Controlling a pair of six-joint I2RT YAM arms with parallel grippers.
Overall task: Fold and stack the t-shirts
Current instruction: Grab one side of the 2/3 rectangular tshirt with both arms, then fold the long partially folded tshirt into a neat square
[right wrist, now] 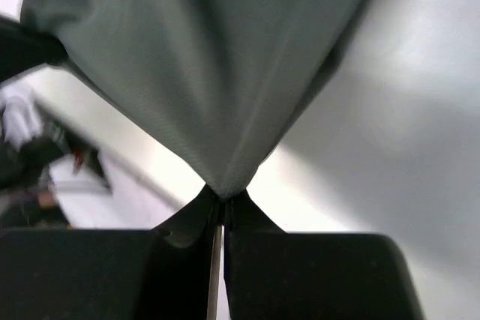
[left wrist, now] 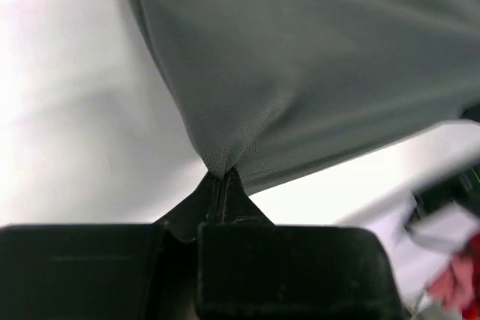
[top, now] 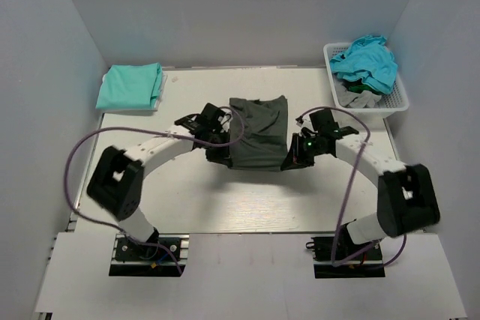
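Note:
The dark charcoal t-shirt (top: pixel 259 134) hangs stretched between my two grippers over the middle of the table. My left gripper (top: pixel 218 148) is shut on its near left corner; the left wrist view shows cloth (left wrist: pixel 300 73) pinched at the fingertips (left wrist: pixel 223 177). My right gripper (top: pixel 289 161) is shut on its near right corner; the right wrist view shows cloth (right wrist: pixel 202 73) pinched at the tips (right wrist: pixel 225 194). A folded mint-green t-shirt (top: pixel 131 85) lies at the far left. Turquoise (top: pixel 367 64) and grey (top: pixel 356 97) t-shirts sit in the basket.
The white lattice basket (top: pixel 401 99) stands at the far right corner. White walls enclose the table on three sides. The arm cables loop out beside each arm.

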